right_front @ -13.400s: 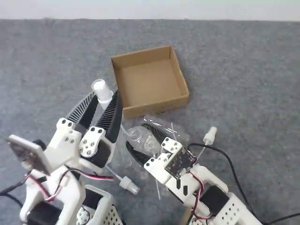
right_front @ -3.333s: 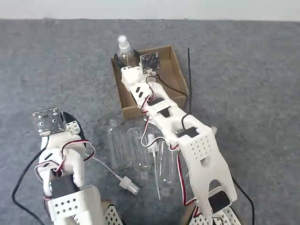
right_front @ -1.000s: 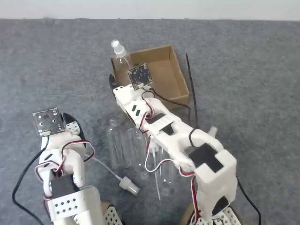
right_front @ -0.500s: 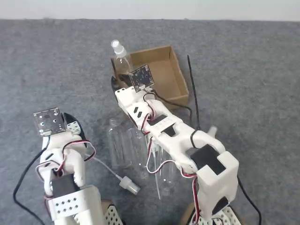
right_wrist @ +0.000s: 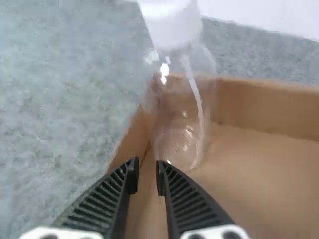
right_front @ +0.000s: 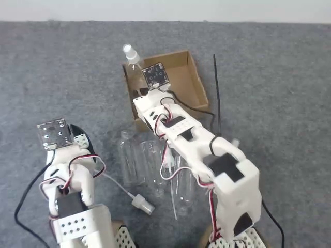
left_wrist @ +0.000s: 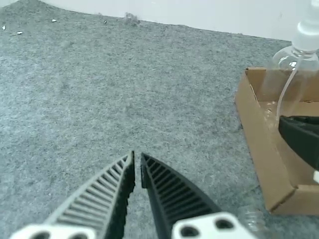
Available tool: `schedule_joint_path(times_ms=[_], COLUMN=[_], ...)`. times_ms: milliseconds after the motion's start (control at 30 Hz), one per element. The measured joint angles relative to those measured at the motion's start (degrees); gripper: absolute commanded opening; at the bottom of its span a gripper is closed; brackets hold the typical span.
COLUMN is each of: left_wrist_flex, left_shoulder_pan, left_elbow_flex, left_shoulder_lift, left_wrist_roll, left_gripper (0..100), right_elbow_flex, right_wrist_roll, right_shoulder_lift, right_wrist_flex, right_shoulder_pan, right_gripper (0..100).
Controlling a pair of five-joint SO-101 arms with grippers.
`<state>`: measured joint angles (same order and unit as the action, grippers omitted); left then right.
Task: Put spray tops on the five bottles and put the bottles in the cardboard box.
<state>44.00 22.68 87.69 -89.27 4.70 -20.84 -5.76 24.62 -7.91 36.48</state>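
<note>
Fuzzy grey carpet (right_front: 62, 67) bears cardboard box (right_front: 199, 89), clear bottle (right_front: 133, 64) upright inside; left gripper (left_wrist: 137, 158), right gripper (right_wrist: 145, 168): ribbed fingers (left_wrist: 102, 196) nearly together.

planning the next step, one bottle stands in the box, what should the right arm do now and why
Probably draw the right hand back to the uncapped bottles lying flat: the capped bottle already stands in the box, outside the hand's grip.
</note>
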Motion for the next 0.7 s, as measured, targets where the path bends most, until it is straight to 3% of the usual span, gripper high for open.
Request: schedule_joint_path(times_ms=[700], left_wrist_flex=[0.0], left_shoulder_pan=[0.0], left_elbow_flex=[0.0], left_shoulder_lift=[0.0], left_wrist_roll=[0.0], left_gripper=[1], right_elbow_flex=[14.4], right_wrist_roll=[0.0], right_shoulder_lift=[13.2], right_wrist_flex=[0.0], right_shoulder_pan=[-1.0], right_gripper=[0.6])
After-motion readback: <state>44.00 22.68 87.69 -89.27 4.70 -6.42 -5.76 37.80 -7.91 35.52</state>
